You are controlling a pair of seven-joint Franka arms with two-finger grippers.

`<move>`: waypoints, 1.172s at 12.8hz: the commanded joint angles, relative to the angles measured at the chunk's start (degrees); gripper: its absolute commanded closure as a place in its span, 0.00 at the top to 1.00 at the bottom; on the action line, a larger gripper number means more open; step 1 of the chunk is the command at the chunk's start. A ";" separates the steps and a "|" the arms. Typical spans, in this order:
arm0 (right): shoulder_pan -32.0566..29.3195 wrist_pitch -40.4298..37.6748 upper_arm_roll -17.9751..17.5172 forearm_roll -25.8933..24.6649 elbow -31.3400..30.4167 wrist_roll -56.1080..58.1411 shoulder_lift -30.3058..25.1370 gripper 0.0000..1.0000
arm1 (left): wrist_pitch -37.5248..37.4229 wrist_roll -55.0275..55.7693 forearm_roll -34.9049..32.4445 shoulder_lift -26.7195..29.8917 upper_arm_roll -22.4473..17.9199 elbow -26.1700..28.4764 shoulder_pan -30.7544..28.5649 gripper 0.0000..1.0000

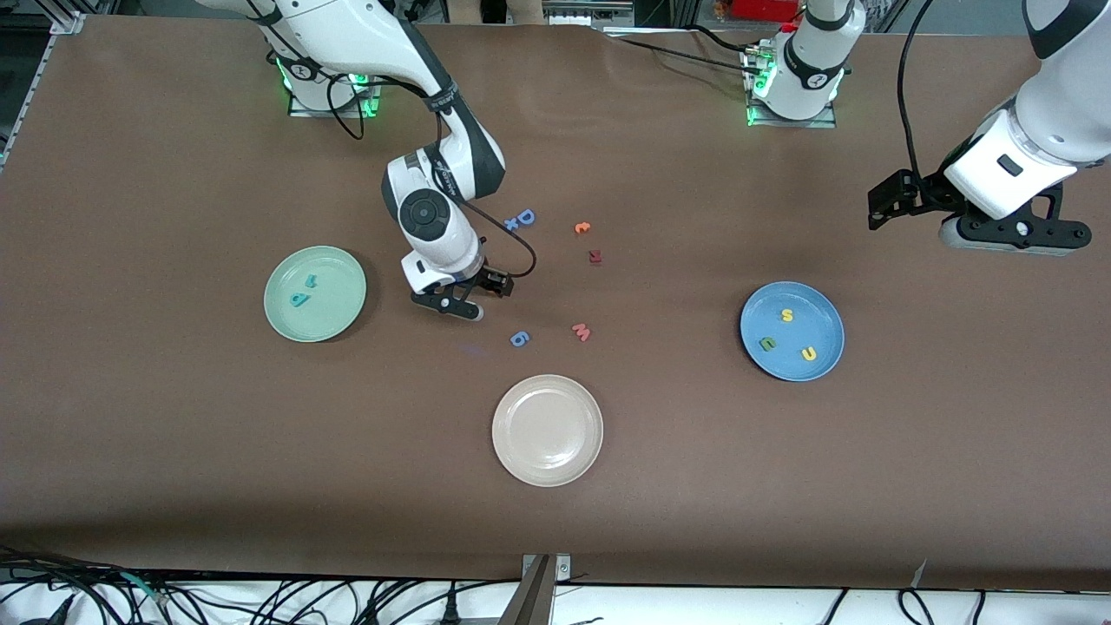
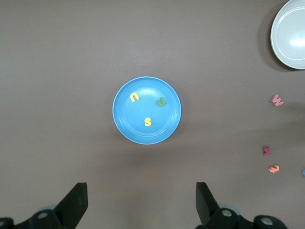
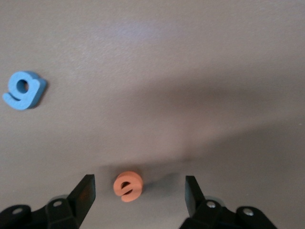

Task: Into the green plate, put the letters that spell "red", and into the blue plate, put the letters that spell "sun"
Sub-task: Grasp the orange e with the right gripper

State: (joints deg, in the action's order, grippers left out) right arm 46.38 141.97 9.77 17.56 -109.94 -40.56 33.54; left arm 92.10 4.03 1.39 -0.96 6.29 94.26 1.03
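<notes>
The green plate (image 1: pixel 338 299) holds the teal "r" (image 1: pixel 311 279) and teal "d" (image 1: pixel 300 299). The blue plate (image 1: pixel 820 317) (image 2: pixel 143 133) holds the yellow "s" (image 1: pixel 787 315) (image 2: pixel 148 122), green "n" (image 1: pixel 767 344) (image 2: pixel 161 101) and yellow "u" (image 1: pixel 808 352) (image 2: pixel 135 97). My right gripper (image 1: pixel 464 299) (image 3: pixel 139 181) is open, low over the table between the green plate and a blue "g". The orange "e" (image 3: pixel 127 186) lies on the table between its fingers, untouched; the front view hides it. My left gripper (image 1: pixel 887 207) (image 2: pixel 140 188) waits open and empty, high up at the left arm's end.
A cream-white plate (image 1: pixel 547 469) sits nearest the front camera. Loose letters lie mid-table: the blue "g" (image 1: pixel 519 338) (image 3: pixel 23 90), a pink "w" (image 1: pixel 581 332), a dark red letter (image 1: pixel 594 256), a small orange letter (image 1: pixel 581 227) and a blue "D" (image 1: pixel 523 218).
</notes>
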 commanded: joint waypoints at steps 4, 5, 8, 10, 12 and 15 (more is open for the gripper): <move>2.40 3.31 0.42 1.07 1.49 -1.28 3.37 0.63 | -1.14 0.36 -0.33 -0.54 -0.05 -1.63 0.11 1.00; 2.40 3.22 0.42 1.07 1.49 -1.28 3.37 0.46 | -0.88 0.36 -0.42 -0.63 -0.05 -1.80 0.11 1.00; 2.40 3.13 0.33 1.07 1.40 -1.28 3.46 0.31 | -0.96 0.01 -0.33 -0.45 -0.14 -1.80 0.03 1.00; 2.40 3.13 0.42 0.99 1.40 -1.19 3.37 0.19 | -1.05 -0.17 -0.25 -0.45 -0.14 -1.80 0.03 1.00; 2.40 3.05 0.42 0.99 1.40 -1.19 3.37 0.16 | -1.22 -0.17 -0.25 -0.45 -0.14 -1.80 0.03 1.00; 2.31 2.35 0.68 0.99 1.49 -0.49 2.59 0.16 | -1.31 -0.17 -0.25 -0.45 -0.14 -1.80 0.03 1.00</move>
State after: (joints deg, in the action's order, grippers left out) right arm 48.27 144.73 9.83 17.66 -109.04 -41.57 35.33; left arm 92.08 4.03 1.38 -0.96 6.22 94.02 1.03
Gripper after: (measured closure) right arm 0.709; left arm 0.000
